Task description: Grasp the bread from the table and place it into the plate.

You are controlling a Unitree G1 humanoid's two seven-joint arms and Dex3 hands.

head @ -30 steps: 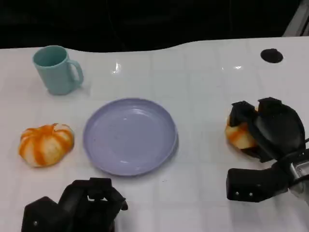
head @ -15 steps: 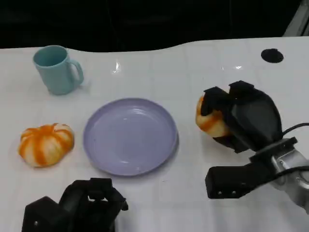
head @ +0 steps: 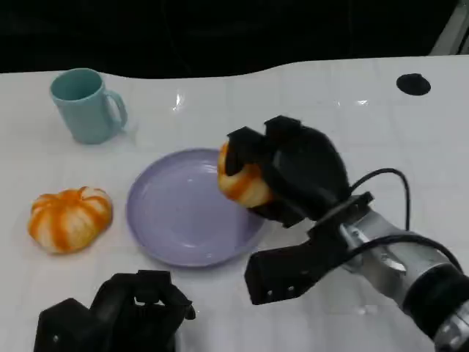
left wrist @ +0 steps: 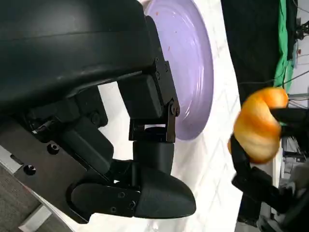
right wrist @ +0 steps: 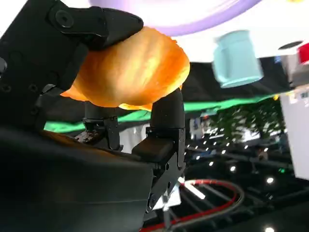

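over the plate's [head: 168, 235] right rim, right robot hand [head: 293, 176] grips the bread [head: 242, 182] aloft; release here risks it rolling off onto the surface; left robot hand [head: 121, 315] idle, state unclear

The plate [head: 194, 213] is plain pale lavender. Over its rim, the bread [head: 242, 183] is golden orange, shading to pale yellow at one end, gripped by the black right hand [head: 282, 172]. Beside the plate lies an orange-and-cream striped pumpkin-shaped bun [head: 69, 218]. Beyond the plate stands a plain light teal mug [head: 86, 105]. The table [head: 322, 103] is white.
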